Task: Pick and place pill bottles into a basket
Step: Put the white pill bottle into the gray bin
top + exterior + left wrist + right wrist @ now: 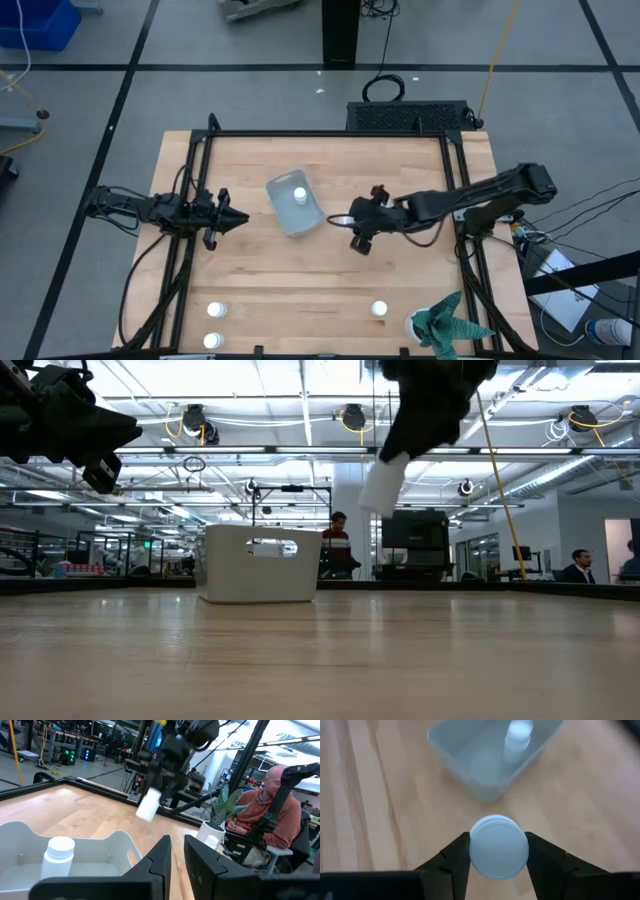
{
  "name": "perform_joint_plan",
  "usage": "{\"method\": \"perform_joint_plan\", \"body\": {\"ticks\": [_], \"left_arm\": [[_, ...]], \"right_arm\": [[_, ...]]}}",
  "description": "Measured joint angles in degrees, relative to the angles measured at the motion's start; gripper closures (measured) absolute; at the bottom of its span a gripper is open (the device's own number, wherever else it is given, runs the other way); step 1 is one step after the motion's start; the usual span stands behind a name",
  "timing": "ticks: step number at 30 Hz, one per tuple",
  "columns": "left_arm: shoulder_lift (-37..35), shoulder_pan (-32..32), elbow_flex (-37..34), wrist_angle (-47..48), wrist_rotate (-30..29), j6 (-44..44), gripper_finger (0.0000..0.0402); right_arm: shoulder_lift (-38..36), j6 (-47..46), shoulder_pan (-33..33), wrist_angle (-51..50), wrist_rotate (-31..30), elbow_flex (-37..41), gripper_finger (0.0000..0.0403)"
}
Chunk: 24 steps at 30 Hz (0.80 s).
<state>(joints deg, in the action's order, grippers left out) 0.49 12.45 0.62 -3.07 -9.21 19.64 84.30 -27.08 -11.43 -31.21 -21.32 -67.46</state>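
Note:
The pale basket (290,218) stands on the table left of centre, with one white pill bottle (299,194) upright inside; both also show in the left wrist view (59,855). My right gripper (345,220) is just right of the basket, above the table, shut on another pill bottle (498,846). My left gripper (238,218) hovers shut and empty left of the basket. Three more bottles stand near the table's front edge (215,311), (211,341), (379,310). My right gripper pinches the bottle's sides (470,851) between its two fingers. The fingers slant down from the table's right and lie along the bottle. The bottle's round end (498,845) points back toward the wrist. The bottle (383,485) sticks out below the fingers, tilted, clear of the table.
A teal potted plant (445,325) stands at the table's front right corner. A black frame (330,133) runs along the table's far and side edges. A person (270,815) sits beyond the table's right side. Bare wood lies between the basket and the front bottles.

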Motion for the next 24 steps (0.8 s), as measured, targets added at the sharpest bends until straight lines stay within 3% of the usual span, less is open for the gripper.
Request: {"method": "perform_joint_plan", "body": {"ticks": [11, 24], "left_arm": [[0.0, 0.0, 0.0, 0.2, 0.1, 0.1, 0.0344], [0.0, 0.0, 0.0, 0.3, 0.1, 0.2, 0.0344]], "right_arm": [[-6.8, 6.2, -6.1, 6.8, -18.6, 2.5, 0.0253], [-17.0, 11.9, -7.2, 24.3, -19.2, 14.9, 0.0253]]}}
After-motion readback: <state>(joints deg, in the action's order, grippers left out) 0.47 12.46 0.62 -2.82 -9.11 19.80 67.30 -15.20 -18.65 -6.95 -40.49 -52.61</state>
